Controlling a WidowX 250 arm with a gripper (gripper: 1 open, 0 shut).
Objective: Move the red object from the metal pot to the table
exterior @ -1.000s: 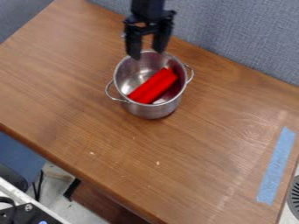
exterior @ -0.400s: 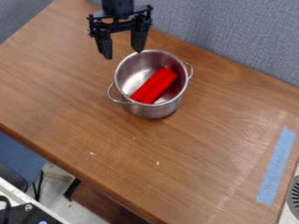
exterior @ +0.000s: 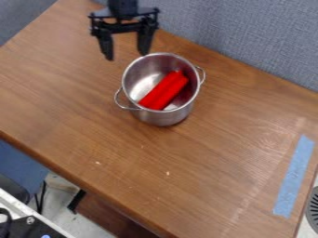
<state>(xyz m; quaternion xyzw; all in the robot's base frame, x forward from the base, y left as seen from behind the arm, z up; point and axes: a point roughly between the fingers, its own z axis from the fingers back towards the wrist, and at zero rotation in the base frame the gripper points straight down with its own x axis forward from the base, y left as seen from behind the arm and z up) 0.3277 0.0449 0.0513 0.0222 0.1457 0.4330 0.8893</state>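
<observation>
The red object point(exterior: 165, 90), a bright bar-shaped block, lies slanted inside the metal pot point(exterior: 158, 110), which stands near the middle of the brown wood-grain table point(exterior: 99, 139). My gripper point(exterior: 123, 51) hangs above the table up and to the left of the pot, clear of its rim. Its dark fingers point(exterior: 104, 46) are spread apart and point down, with nothing between them.
A strip of blue tape point(exterior: 293, 173) runs along the table's right edge. A grey wall rises behind the table's far edge. Below the near left corner, dark equipment shows on the floor point(exterior: 25, 218).
My gripper has moved from directly over the pot's far rim to the upper left, away from the pot. It stays open. The red object and pot have not moved.
</observation>
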